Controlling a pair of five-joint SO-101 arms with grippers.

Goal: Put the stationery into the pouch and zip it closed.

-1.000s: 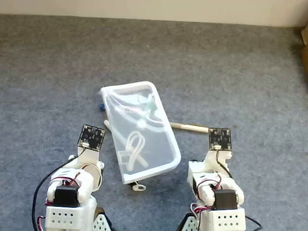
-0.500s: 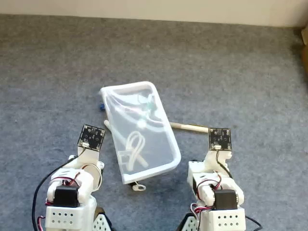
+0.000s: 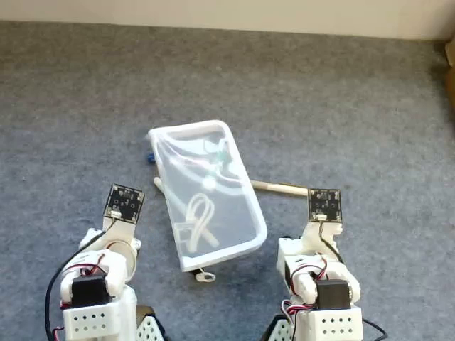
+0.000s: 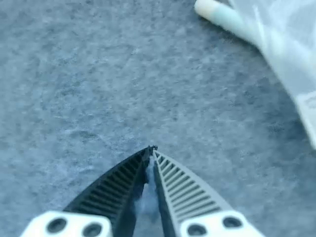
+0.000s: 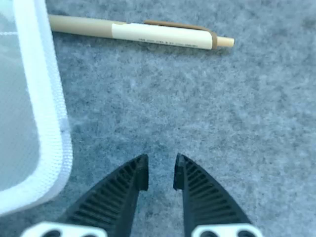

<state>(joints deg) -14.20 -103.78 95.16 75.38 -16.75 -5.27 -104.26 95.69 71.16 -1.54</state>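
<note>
From above, the mesh pouch (image 3: pixel 206 195) lies mid-frame on the grey carpet (image 3: pixel 341 106), with a beige pen (image 3: pixel 281 188) touching its right edge. Up close, the pen shows a brown clip (image 5: pixel 177 24) beyond the right pincer (image 5: pixel 160 173), which is slightly apart. The left pincer (image 4: pixel 151 150) is pressed together, near a white rounded tip (image 4: pixel 222 17) beside the pouch.

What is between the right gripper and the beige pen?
Nothing but bare grey carpet. The right wrist view shows the right gripper, the pen beyond it, and just carpet in between.

The pen (image 5: pixel 138 30) bears print (tiny), seemingly illegible.
</note>
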